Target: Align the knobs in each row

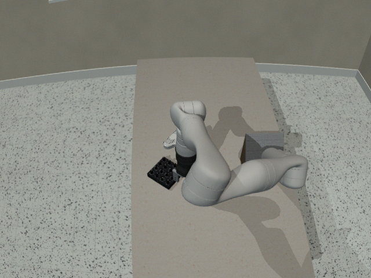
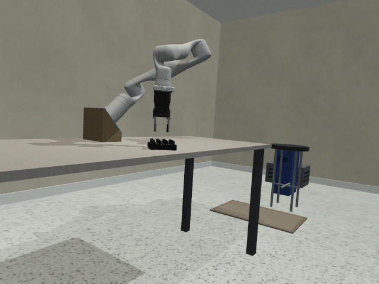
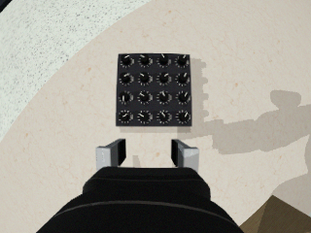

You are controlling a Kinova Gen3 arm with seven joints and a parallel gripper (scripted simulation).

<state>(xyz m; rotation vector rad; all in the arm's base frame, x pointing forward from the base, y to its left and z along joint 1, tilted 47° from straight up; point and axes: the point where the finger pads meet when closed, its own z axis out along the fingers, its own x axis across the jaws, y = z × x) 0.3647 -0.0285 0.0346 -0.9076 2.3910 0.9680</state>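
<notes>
The black knob box (image 1: 159, 182) (image 2: 161, 147) (image 3: 118, 87) stands flat on the table (image 1: 167, 239) (image 2: 76, 154) (image 3: 243, 58). In the wrist view the names appear on each knob's right, so row A is the left column and knob 1 the bottom one. In the left column, the third knob from the top (image 3: 124, 98) has a near-vertical line; the others' lines slant up-right. In the third column, the second knob from the top (image 3: 163, 79) slants up-right; the others slant up-left. The other columns look alike within themselves. My gripper (image 2: 161, 131) (image 3: 148, 149) is open, empty, above and beside the box.
The arm's wedge-shaped base (image 1: 263, 140) (image 2: 99, 125) stands on the table, well away from the box. A table edge runs close to the box in the top view. A stool (image 2: 289, 147) stands on the floor beyond the table. The knobs stand close together.
</notes>
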